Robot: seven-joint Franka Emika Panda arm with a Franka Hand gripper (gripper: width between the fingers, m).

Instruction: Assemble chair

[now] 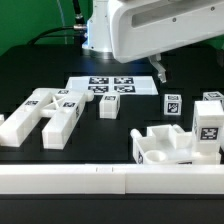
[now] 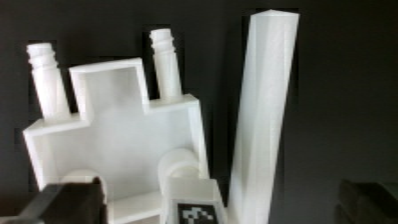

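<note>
Wide-open, empty glossy white robot gripper (image 2: 221, 190) hangs over small matte white tagged plastic cube (image 1: 172, 103), toward black table (image 1: 30, 70) edge on the exterior view's right; I'd centre cube between pads, drop square, then close.

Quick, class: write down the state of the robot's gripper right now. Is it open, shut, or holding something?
Gripper: open, holding nothing.
</note>
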